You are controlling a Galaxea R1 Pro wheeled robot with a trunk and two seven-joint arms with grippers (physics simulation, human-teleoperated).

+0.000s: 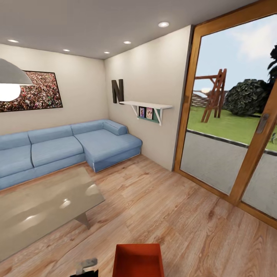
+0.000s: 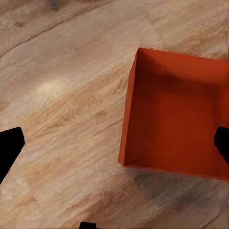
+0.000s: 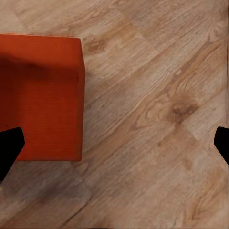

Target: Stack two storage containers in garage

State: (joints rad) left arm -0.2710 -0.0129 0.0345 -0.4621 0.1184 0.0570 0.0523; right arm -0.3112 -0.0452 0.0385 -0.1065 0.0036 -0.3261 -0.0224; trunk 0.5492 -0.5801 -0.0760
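The living room is seen with its plank floor (image 1: 161, 200) open from 12 to 3 o'clock, bounded by the glass doors (image 1: 231, 127) at 2 o'clock. The sofa (image 1: 65, 146) is noted at 10 o'clock and the glass counter (image 1: 42, 207) at 9 o'clock. One storage container (image 1: 138, 261) rests on the planks at 6 o'clock, empty, mouth up. The left gripper (image 2: 114, 143) is spread wide, one wall lying between its fingers (image 2: 9, 148). The right gripper (image 3: 114, 143) is likewise spread, straddling the opposite wall. Opposite walls should probably be pinched evenly before lifting, and the counter corner avoided.
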